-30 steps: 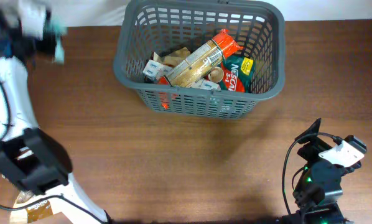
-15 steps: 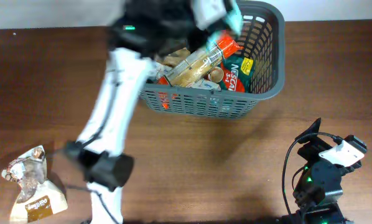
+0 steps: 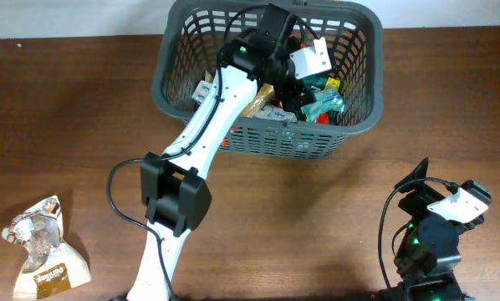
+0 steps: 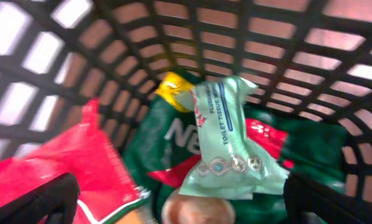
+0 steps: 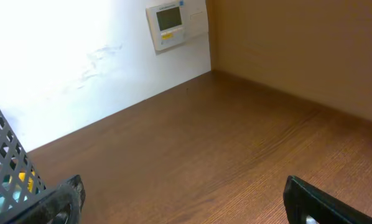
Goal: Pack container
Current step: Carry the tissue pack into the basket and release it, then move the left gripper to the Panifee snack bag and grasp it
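Far to the left, a brown snack packet [image 3: 45,249] lies on the table [image 3: 334,209], well apart from everything else. It is the only packet I can see outside the container, so I judge it is what is left to pack.

My left arm reaches up and across into the container [image 3: 317,142], the grey lattice basket at the far middle of the table. My left gripper [image 4: 183,202] is down inside it with the jaws spread wide, one finger at each lower corner of my wrist view, and nothing between them. Just ahead lies a pale green tissue packet [image 4: 226,137], loose on top of a dark green packet [image 4: 316,143], with a red packet [image 4: 80,155] to its left. Neither finger touches the tissue packet. From above the basket looks well filled, its base mostly covered, though my own arm hides part of the pile.

Off to the right, my right gripper [image 5: 186,202] hangs over bare table near the front edge, jaws apart and empty. It takes no part in the work at this moment.

So most of the packing looks done. I judge what remains is to lift clear of the basket and fetch the snack packet.
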`<state>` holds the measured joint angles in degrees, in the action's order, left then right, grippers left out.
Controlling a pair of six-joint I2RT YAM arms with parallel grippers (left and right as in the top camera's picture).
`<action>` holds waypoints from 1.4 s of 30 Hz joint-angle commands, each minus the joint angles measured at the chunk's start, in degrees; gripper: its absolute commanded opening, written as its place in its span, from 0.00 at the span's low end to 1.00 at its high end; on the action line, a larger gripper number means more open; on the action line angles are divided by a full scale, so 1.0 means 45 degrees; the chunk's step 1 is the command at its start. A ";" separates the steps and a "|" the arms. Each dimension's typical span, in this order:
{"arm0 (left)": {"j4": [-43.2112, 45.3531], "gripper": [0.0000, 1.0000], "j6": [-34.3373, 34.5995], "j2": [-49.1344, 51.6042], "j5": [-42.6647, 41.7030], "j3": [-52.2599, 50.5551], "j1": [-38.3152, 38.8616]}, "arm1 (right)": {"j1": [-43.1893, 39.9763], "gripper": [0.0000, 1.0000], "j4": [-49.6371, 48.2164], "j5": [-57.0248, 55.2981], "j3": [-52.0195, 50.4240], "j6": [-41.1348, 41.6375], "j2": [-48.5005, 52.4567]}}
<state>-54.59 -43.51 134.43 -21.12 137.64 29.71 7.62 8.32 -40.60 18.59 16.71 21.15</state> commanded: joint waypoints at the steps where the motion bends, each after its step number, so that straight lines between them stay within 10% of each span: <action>1: 0.0228 0.99 0.1457 -0.1734 0.1360 0.1481 -0.1083 | 0.0058 0.99 -0.0024 0.0121 0.0277 0.0019 -0.0087; 11: -0.4027 0.92 0.6839 -0.3721 0.4697 0.2472 -0.7771 | 0.0058 0.99 0.0141 0.0306 0.0277 0.0024 -0.0087; 25: -0.9355 0.52 0.7703 -0.5634 0.1875 0.1375 -1.4625 | 0.0053 0.99 0.0136 0.0597 0.0277 0.0024 -0.0083; 33: -0.7922 0.52 0.7708 -1.1788 0.2642 -0.4940 -1.5460 | 0.0058 0.99 0.0087 0.0758 0.0277 0.0034 -0.0083; 38: -0.6198 0.56 0.7708 -1.6767 0.6397 -1.1220 -1.3138 | 0.0053 0.99 0.0097 0.1321 0.0277 0.0034 -0.0083; 42: -0.3798 0.82 0.7067 -2.1915 0.7941 -1.7126 -1.2084 | 0.0053 0.99 0.0049 0.1923 0.0277 0.0034 -0.0083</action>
<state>-76.55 -9.17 47.07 6.68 73.23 -25.96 7.62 8.64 -34.76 18.65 16.71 21.17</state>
